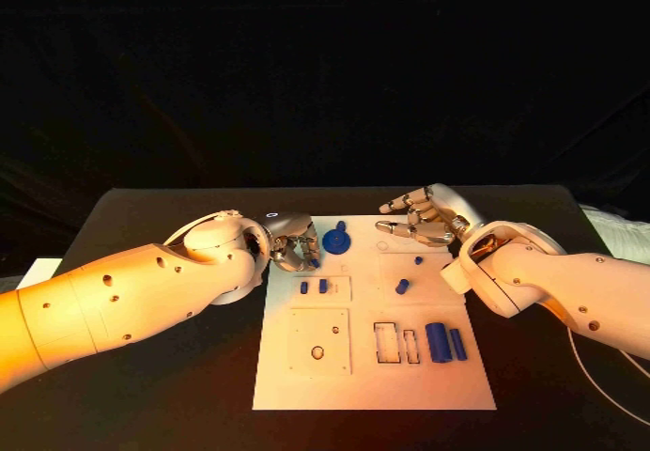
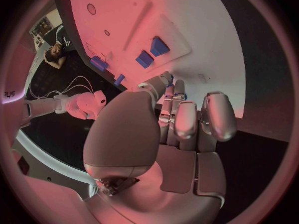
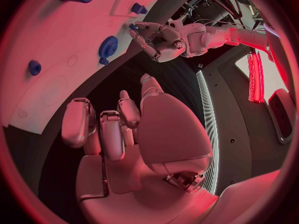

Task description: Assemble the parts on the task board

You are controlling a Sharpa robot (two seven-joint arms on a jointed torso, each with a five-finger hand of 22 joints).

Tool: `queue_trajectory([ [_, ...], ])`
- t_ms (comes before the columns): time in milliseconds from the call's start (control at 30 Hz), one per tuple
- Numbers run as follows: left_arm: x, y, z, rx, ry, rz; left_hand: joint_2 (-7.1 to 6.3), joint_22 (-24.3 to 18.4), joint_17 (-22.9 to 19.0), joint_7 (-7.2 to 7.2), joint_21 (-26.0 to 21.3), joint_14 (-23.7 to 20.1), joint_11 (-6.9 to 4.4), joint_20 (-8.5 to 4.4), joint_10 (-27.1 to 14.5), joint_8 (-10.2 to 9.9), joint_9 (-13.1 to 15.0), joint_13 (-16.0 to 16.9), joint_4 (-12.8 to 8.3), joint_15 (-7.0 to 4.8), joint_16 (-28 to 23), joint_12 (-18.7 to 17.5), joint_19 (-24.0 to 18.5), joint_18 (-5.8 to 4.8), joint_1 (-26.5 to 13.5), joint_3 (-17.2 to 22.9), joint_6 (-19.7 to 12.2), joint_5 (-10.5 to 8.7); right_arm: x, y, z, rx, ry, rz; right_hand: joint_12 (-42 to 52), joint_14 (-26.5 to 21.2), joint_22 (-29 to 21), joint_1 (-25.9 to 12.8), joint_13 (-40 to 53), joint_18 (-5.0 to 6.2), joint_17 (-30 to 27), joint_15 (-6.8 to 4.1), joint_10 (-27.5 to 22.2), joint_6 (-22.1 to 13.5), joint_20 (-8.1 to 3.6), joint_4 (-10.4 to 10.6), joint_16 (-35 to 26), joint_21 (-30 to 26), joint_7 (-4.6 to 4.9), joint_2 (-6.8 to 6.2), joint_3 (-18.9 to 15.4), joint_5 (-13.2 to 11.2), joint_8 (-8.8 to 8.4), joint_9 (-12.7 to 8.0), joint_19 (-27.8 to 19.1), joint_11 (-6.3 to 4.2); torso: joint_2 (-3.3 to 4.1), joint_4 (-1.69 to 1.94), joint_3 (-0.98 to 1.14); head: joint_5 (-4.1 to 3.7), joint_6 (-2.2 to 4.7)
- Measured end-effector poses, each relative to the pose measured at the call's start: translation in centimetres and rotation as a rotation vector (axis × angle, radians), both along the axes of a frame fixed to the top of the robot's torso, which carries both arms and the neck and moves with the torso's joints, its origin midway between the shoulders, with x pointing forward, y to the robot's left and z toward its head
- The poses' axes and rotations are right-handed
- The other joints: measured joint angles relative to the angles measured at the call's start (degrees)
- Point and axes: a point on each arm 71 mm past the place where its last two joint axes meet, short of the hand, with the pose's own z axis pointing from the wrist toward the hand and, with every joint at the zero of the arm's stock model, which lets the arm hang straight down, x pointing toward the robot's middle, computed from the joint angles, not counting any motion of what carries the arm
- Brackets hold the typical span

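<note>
The white task board [image 1: 373, 376] lies mid-table. On it are a blue gear-like part [image 1: 337, 241], two small blue blocks [image 1: 315, 287], a blue peg [image 1: 404, 287] and two blue cylinders [image 1: 444, 342]. My left hand [image 1: 291, 246] hovers at the board's far left corner beside the gear, fingers half curled. A small blue bit [image 3: 132, 27] shows at its fingertips; I cannot tell if it is held. My right hand [image 1: 423, 218] hangs over the board's far right corner, fingers bent and apart, holding nothing. The blocks [image 2: 152, 53] lie nearer to me than the left fingers [image 2: 187, 119].
Rectangular recesses [image 1: 397, 342] and a raised plate with a hole [image 1: 319, 340] mark the board's near half. Black table [image 1: 162, 395] surrounds the board on all sides. My right forearm [image 1: 555, 282] crosses the table right of the board.
</note>
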Motion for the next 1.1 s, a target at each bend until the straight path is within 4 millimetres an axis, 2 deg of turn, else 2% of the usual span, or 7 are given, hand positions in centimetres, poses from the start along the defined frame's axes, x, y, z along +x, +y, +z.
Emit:
queue_trajectory([
  [500,-0.1,-0.32,0.05,0.007,-0.011,-0.012,0.2,0.0,-0.1,0.0,0.1,0.0,-0.11,0.0,0.3,-0.1,0.0,0.0,0.0,0.0,0.0,0.0,0.0,0.01,-0.2,0.0,0.0,0.0,0.01,0.04,-0.01,0.0,0.0,0.0,0.0,0.0,0.0,0.0,0.0,0.0,0.0,0.0,-0.1,0.0,0.0,0.0,0.0,0.0,0.0,0.0,0.0,0.0,0.0,0.0,0.0,0.09,-0.02,0.01,-0.02,0.02,-0.05],
  [567,-0.12,-0.37,0.04,0.008,-0.012,-0.014,0.2,0.0,-0.1,0.0,0.2,0.0,-0.11,0.0,0.3,-0.1,0.0,0.0,0.0,0.0,0.0,0.0,0.0,-0.61,-0.2,0.0,0.0,0.0,0.01,0.04,-0.01,0.0,0.0,0.0,0.0,0.0,0.0,0.0,0.0,0.0,0.0,0.0,-0.1,0.0,0.0,0.0,0.0,0.0,0.0,0.0,0.0,0.0,0.0,0.0,0.0,0.09,-0.02,0.01,-0.01,0.01,-0.05],
  [1100,-0.2,-0.76,-0.05,0.031,-0.014,-0.026,0.2,0.0,-0.2,-0.21,0.2,0.0,-0.11,0.0,0.3,-0.3,0.0,0.0,0.0,0.0,0.2,0.0,0.0,-0.6,-0.2,0.0,0.2,0.0,0.01,0.08,-0.01,0.001,0.0,0.001,-0.1,0.0,0.0,0.0,0.0,0.0,0.0,0.0,-0.1,0.0,0.0,0.0,0.0,0.0,0.0,0.0,0.0,0.0,0.0,0.0,0.0,0.09,0.01,-0.02,-0.01,-0.13,-0.11],
])
